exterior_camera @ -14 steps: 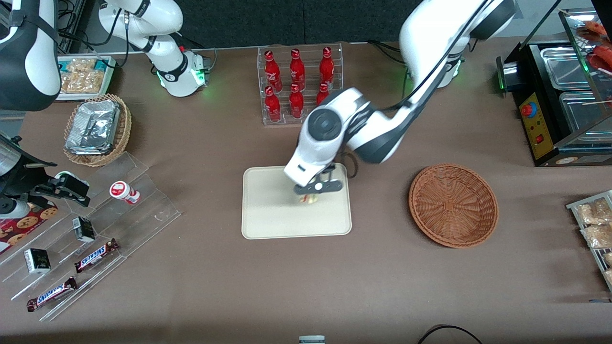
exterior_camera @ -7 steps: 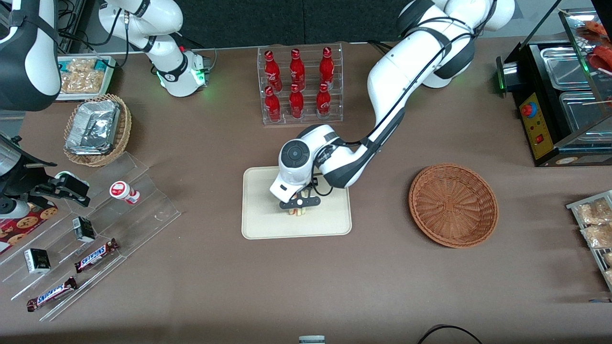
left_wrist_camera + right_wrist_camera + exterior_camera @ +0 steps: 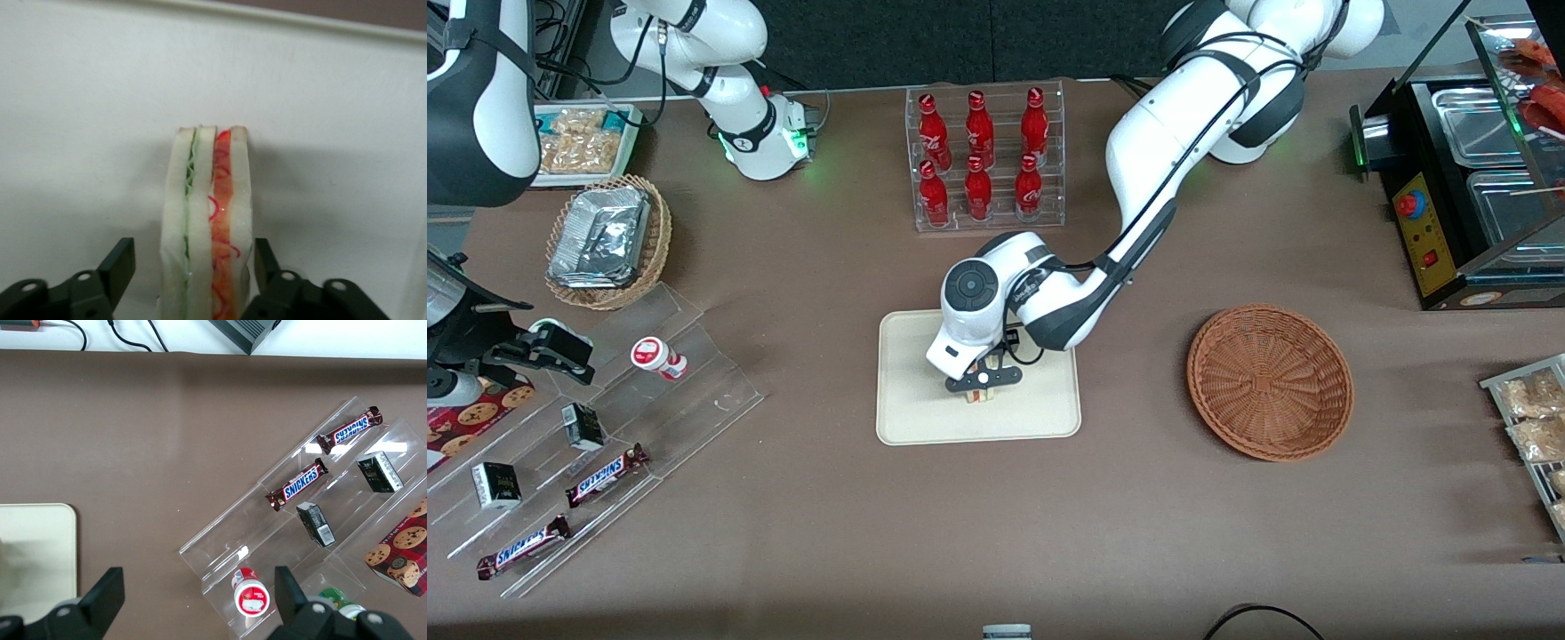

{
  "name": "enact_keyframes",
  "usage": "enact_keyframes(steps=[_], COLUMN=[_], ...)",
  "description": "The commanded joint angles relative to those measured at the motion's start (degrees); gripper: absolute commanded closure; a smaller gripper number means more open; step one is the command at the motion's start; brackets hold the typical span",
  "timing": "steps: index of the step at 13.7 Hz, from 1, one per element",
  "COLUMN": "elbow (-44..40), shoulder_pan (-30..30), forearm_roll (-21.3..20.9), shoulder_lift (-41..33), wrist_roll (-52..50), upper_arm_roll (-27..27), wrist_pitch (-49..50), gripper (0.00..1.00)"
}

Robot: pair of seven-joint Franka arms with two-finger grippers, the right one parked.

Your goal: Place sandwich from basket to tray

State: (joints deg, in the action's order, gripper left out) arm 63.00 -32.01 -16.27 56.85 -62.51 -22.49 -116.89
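The sandwich stands on edge on the cream tray, its green and red filling layers showing. My left gripper is open around it, with one finger clearly apart from the bread and the other close beside it. In the front view the gripper is low over the middle of the tray, and only a sliver of the sandwich shows under it. The reddish-brown wicker basket sits empty toward the working arm's end of the table.
A clear rack of red bottles stands farther from the front camera than the tray. Clear stepped racks with Snickers bars and a tan basket of foil packets lie toward the parked arm's end. Bagged snacks lie past the wicker basket.
The arm came down over the tray and shifted a little toward the parked arm's end with the sandwich. In the last half second it barely moved.
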Motion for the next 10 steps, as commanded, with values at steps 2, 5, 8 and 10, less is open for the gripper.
enact_keyframes(steps=[2,5,8,10], elbow=[1.2,10.2,26.9,34.4], shoulder_pan=[5.8,13.9,24.5,29.8], forearm_roll=[6.8,11.5,16.7,17.1], shoulder_lift=[-11.3,-22.8,-36.2,-42.9], wrist_roll=[3.0,11.7,24.2,31.4], upper_arm_roll=[0.3,0.3,0.3,0.3], wrist_pitch=[9.4,15.4,13.1,13.4], gripper=[0.0,0.01,0.01,0.01])
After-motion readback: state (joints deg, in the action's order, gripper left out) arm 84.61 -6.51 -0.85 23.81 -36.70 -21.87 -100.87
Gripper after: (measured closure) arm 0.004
